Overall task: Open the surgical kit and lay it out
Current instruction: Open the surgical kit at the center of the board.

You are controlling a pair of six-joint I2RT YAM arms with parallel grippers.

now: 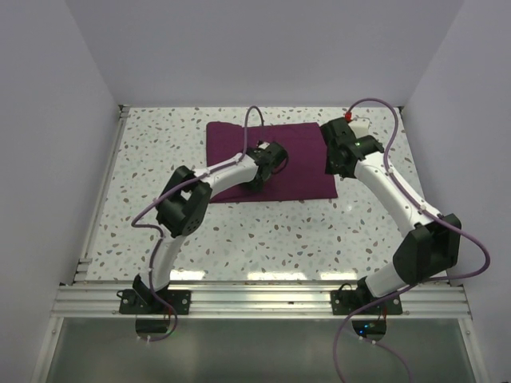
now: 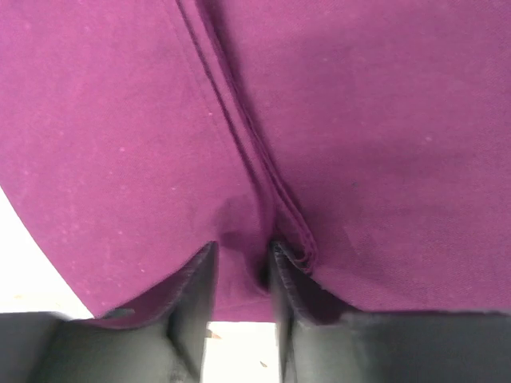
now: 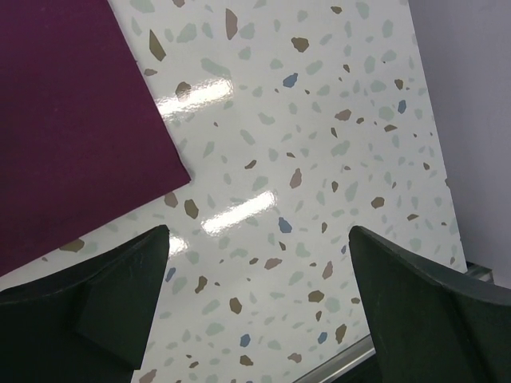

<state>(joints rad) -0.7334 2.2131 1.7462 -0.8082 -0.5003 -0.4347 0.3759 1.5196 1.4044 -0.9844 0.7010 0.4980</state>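
The cloth wrap lies flat on the far middle of the table, a dark purple rectangle with its long sides running left to right. It looks folded shut, and nothing of its contents shows. The left gripper is down on the cloth, a little left of its centre. In the left wrist view the cloth fills almost the whole frame, and a layered folded edge runs from the top down towards the fingers. There the left gripper has its jaws drawn close together, still closing around that folded edge, near the cloth's near border. The right gripper hangs at the right end of the cloth. In its own wrist view the right gripper has its jaws spread wide over bare speckled tabletop and holds nothing. One corner of the cloth lies just beside its left finger. Both arms reach in from their bases on the metal rail at the near edge, each trailing a purple cable. Plain white walls close in the table on the left, right and far sides.
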